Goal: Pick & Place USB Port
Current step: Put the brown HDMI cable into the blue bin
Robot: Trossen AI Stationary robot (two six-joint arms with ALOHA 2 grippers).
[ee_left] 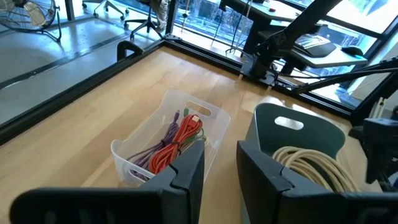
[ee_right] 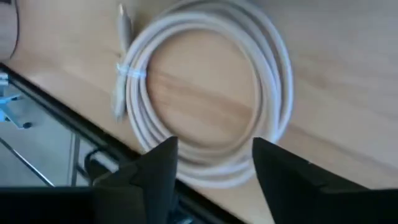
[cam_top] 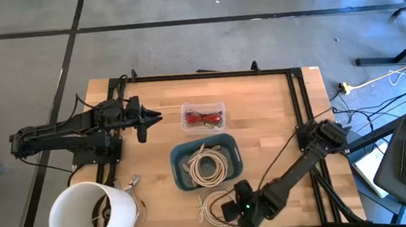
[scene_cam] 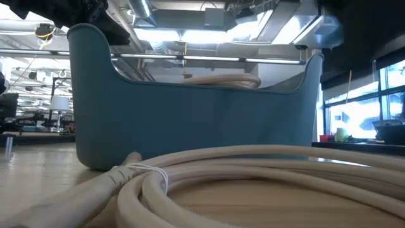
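A coiled white USB cable (cam_top: 212,205) lies flat on the wood near the table's near edge, tied with a thin band (ee_right: 130,71); it fills the low view's foreground (scene_cam: 253,180). My right gripper (cam_top: 231,211) hovers over the coil's right part, open (ee_right: 214,165), one finger on each side of the loop's strands, touching nothing. A teal bin (cam_top: 229,146) just beyond holds more white cable coils (cam_top: 207,164). My left gripper (cam_top: 152,118) waits open (ee_left: 221,171) left of a clear tray.
A clear tray (cam_top: 186,109) with red and purple cables (ee_left: 174,140) sits at the table's far middle. A white bucket (cam_top: 91,215) stands at the near left corner. The black frame rail (ee_right: 81,121) runs close along the near edge by the coil.
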